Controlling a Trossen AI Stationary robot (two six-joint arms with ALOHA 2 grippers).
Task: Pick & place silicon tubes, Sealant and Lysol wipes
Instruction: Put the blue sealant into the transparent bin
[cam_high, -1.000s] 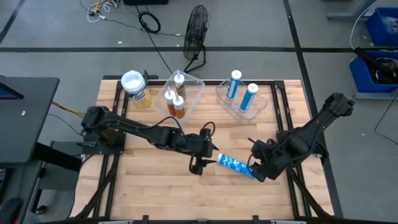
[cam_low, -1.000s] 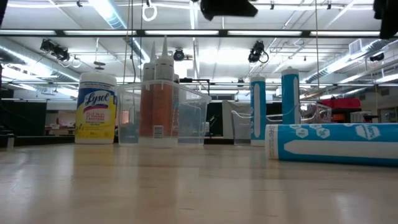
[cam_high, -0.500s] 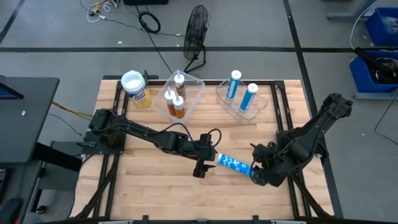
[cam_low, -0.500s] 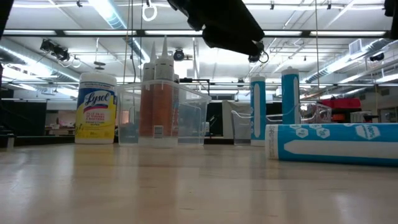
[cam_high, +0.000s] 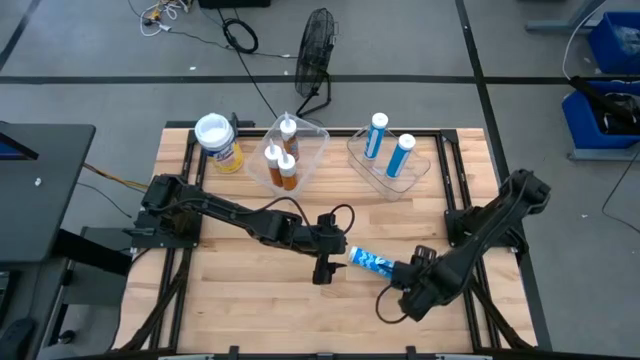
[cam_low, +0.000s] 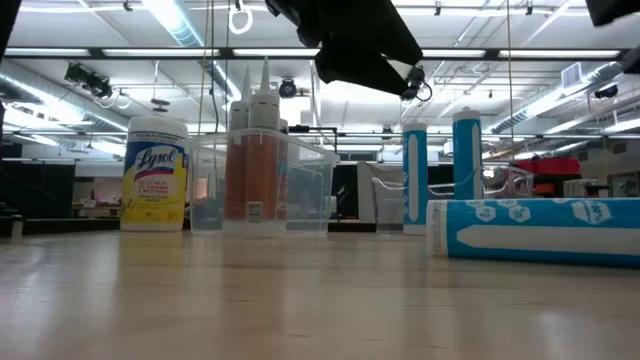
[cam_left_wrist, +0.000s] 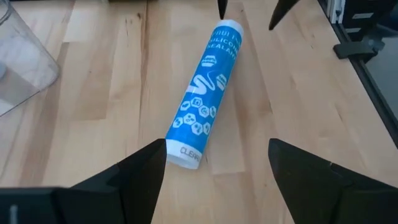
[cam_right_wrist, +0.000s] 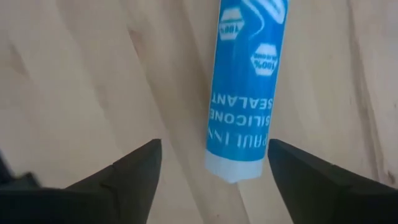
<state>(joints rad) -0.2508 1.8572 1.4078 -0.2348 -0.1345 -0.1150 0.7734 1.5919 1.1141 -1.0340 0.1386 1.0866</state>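
A blue silicone sealant tube (cam_high: 373, 262) lies on its side on the wooden table (cam_high: 250, 300), near the middle. My left gripper (cam_left_wrist: 217, 155) stands open just off the tube's left end (cam_left_wrist: 184, 155), slanting down toward it. My right gripper (cam_right_wrist: 214, 158) is open and points down above the tube's right end (cam_right_wrist: 237, 163). No finger touches the tube. The yellow Lysol wipes canister (cam_high: 218, 142) stands upright at the far left. A clear bin (cam_high: 290, 150) holds orange-brown tubes, and another bin (cam_high: 390, 160) holds two upright blue tubes.
Both bins and the canister stand along the table's far side, well away from the grippers. Bare wood (cam_high: 240, 310) stretches toward the near edge. A black fan (cam_high: 315, 50) and cables lie on the floor beyond the table.
My right gripper has come down and toward the table's near edge, ending over the lying tube's right end. My left gripper has sunk a little toward the tube's left end. The tube has stayed where it was.
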